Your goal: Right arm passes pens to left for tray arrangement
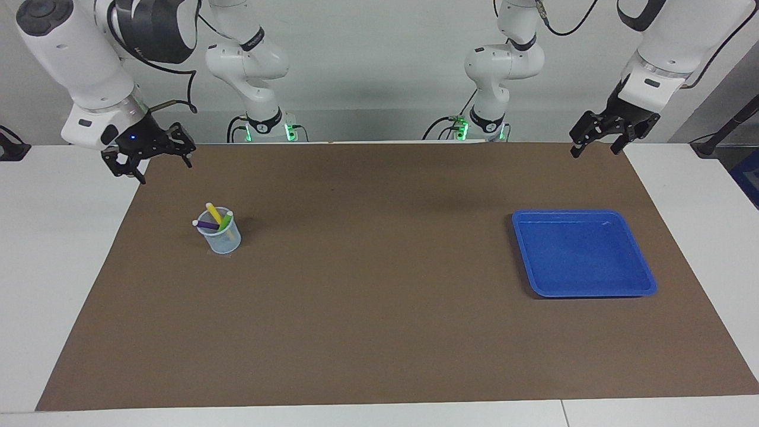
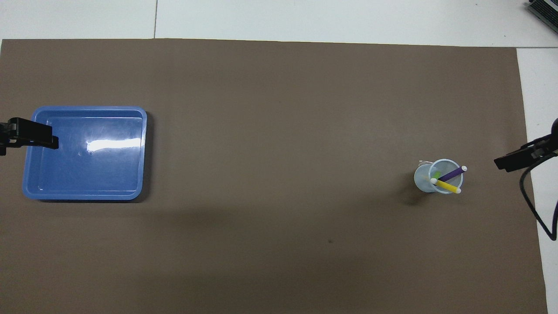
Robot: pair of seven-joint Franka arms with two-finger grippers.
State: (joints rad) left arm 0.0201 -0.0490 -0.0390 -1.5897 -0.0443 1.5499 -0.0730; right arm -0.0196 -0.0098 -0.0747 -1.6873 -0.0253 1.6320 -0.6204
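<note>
Both arms at the robots' edge of the table, the right one moving, the left nearly still. Right arm's black two-finger gripper with the small blue light hangs in the air over the brown mat's corner at the right arm's end, fingers spread apart, nothing between them; in the overhead view only its tip shows at the frame edge. Left arm's black two-finger gripper with no light hangs over the mat corner at the left arm's end, fingers also apart, holding nothing; from overhead its tip overlaps the tray rim, but the facing view shows it up in the air and clear of it. Farther from the robots: small clear bluish plastic cup stands upright on the mat toward the right arm's end, with all three slim marker pens inside: yellow pen and purple pen leaning out over its rim, each with a whitish end up, green pen sitting lower. Shallow bright blue plastic tray with rounded corners sits flat on the mat toward the left arm's end, well apart from the cup.
</note>
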